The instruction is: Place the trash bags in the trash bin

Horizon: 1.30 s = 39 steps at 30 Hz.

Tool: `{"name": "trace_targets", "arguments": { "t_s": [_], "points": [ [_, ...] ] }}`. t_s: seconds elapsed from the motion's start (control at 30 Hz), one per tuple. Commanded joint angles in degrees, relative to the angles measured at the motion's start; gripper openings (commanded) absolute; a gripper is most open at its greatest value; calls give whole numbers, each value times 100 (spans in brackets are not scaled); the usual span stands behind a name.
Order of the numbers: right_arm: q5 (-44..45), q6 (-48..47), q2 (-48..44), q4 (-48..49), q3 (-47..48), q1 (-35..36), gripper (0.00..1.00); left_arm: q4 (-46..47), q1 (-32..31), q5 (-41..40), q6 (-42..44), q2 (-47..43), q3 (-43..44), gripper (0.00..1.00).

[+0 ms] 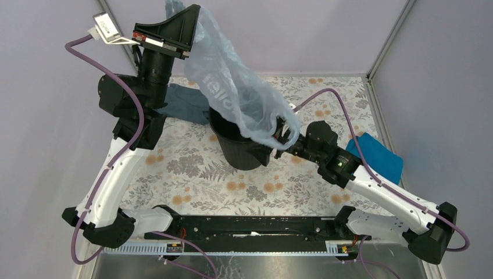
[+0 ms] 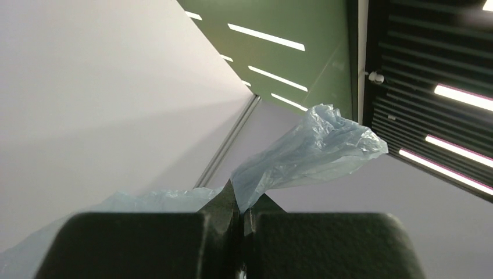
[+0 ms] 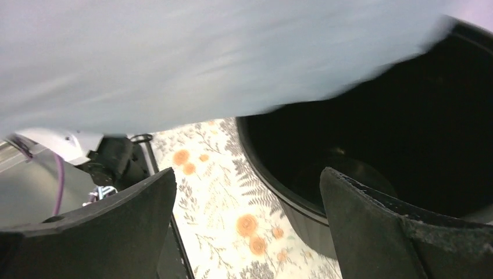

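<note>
A pale blue, see-through bag (image 1: 232,81) hangs stretched above the table. Its top corner is pinched between the tightly closed fingers of the left gripper (image 1: 189,17), which is raised high at the back left. A crumpled tuft of bag sticks out past the fingertips. The bag drapes down and to the right, and its lower edge lies over the mouth and right rim of the black bin (image 1: 244,154).

The right gripper (image 1: 283,135) sits at that rim, just under the bag's edge. Its fingers (image 3: 372,226) are spread wide and grip nothing. Inside the bin only a dark interior shows.

The bin stands upright on a floral tablecloth (image 1: 192,168). A dark blue cloth (image 1: 186,104) lies behind it, and a bright blue piece (image 1: 375,154) lies at the right edge. Pale lilac walls (image 1: 325,35) surround the table.
</note>
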Motion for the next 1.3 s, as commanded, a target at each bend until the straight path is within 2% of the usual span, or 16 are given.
{"name": "trace_targets", "arguments": {
  "t_s": [0.0, 0.17, 0.2, 0.33, 0.43, 0.5, 0.6, 0.67, 0.7, 0.83, 0.9, 0.97, 1.0, 1.07, 1.27],
  "points": [
    [-216, -129, -429, 1668, -346, 245, 100, 539, 9, -335, -208, 165, 362, 0],
    [283, 367, -1284, 2373, -818, 249, 100, 561, 8, -342, -361, 251, 344, 0],
    [633, 565, -1468, 2427, -854, 255, 100, 567, 13, -353, -372, 247, 309, 0],
    [1110, 920, -1942, 2589, -696, 249, 100, 617, 0, -367, -495, 207, 122, 0],
    [1728, 1278, -1781, 2298, -218, 253, 100, 687, 0, -306, -655, 201, -14, 0],
    [1993, 1191, -1540, 2029, 210, 249, 100, 724, 0, -255, -741, 140, -138, 0],
    [3103, 1323, -1157, 1600, 701, 248, 100, 742, 0, -231, -828, 13, -352, 0],
    [3407, 1053, -768, 1447, 1077, 246, 99, 739, 0, -207, -897, -65, -487, 0],
    [3548, 996, -557, 1332, 1274, 248, 95, 727, 0, -172, -908, -84, -537, 0],
    [3532, 893, 8, 1022, 1850, 244, 44, 404, 0, 26, -893, -149, -652, 0],
    [3818, 883, 199, 492, 2234, 246, 25, 186, 0, 127, -901, -234, -766, 0],
    [4229, 792, 441, -439, 2807, 249, 8, 233, 0, 357, -1013, -324, -1064, 0],
    [4427, 775, 559, -904, 3091, 249, 4, 213, 0, 446, -1052, -374, -1216, 0],
    [4625, 764, 709, -1690, 3603, 241, 1, 178, -25, 582, -1153, -458, -1495, 0],
    [4387, 905, 678, -3058, 4451, 248, 0, 63, -385, 765, -791, -585, -1675, 0]
  ]
}}
